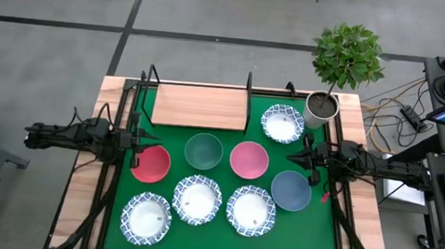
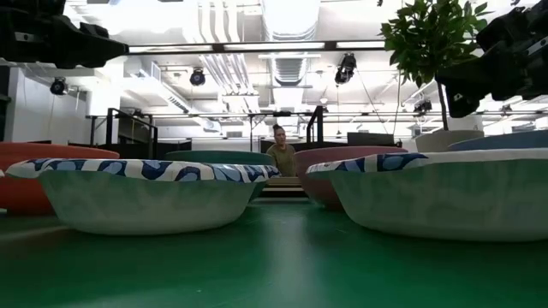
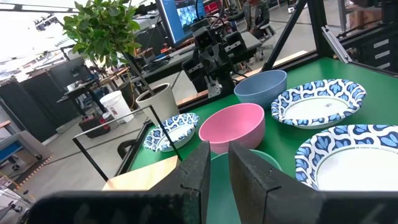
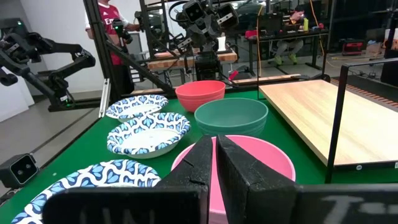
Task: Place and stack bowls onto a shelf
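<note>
Nothing is stacked yet — the shelf (image 1: 200,107) lies bare at the far side of the tabletop (image 1: 82,193), all bowls near it. The left claw (image 1: 143,143), slightly parted and empty, hovers by the red bowl (image 1: 152,165); the right claw (image 1: 293,157), shut and empty, faces the pink bowl (image 1: 249,159). Next — open over a rim and grasp.

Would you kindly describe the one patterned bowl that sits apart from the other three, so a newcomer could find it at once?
Start at the leafy plant in its white pot at the far right corner of the green table mat. Just left of the pot, right of the light-wood shelf board, sits a white bowl with a blue patterned rim. It is the only patterned bowl in the far row; the other three cluster along the near edge.
</note>
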